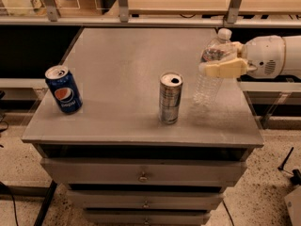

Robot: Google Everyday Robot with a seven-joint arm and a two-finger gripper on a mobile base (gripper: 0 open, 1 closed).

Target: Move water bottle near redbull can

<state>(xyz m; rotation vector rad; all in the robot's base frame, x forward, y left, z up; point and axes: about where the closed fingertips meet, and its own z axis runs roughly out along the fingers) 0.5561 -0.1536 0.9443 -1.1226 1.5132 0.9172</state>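
Note:
The water bottle (210, 74), clear ribbed plastic with a white cap, is tilted slightly, with its base at or just above the tabletop at the right side. My gripper (225, 68) comes in from the right. Its cream fingers (221, 69) are opening around the bottle's upper body. The redbull can (170, 98), slim and silver with an open pull-tab top, stands upright near the middle front of the table. It is a short gap to the left of the bottle's base.
A blue Pepsi can (63, 89) stands at the left front of the grey cabinet top (122, 55). Drawers are below the front edge. A shelf rail with metal posts runs behind the table. The table's right edge is close to the bottle.

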